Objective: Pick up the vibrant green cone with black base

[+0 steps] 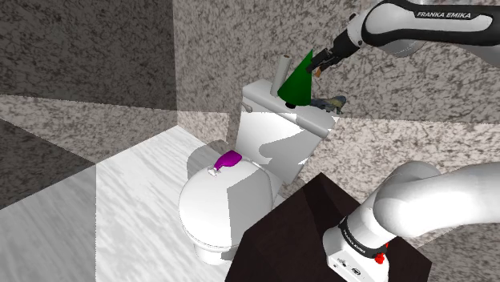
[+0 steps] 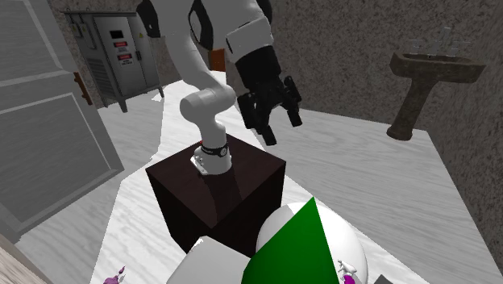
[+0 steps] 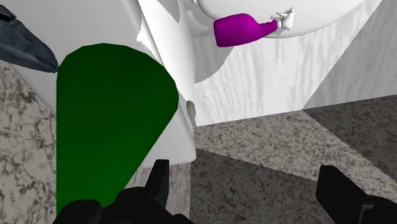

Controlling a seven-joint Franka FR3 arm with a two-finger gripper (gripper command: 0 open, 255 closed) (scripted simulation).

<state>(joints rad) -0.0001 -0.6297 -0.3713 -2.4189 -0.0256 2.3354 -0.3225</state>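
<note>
Gripper (image 1: 318, 64) wide open, empty, just beside the green cone (image 1: 298, 82), upper right of the shoulder view. Best to straddle it squarely before closing.

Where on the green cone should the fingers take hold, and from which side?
Probably the narrower upper part of the green cone, coming from above: it stands tip-up on the toilet tank and widens downward, so the open fingers span it best there.

The black claw (image 2: 282, 129), fingers apart, points downward above the green cone (image 2: 294, 250), the dark stand (image 2: 218, 194) behind.
</note>
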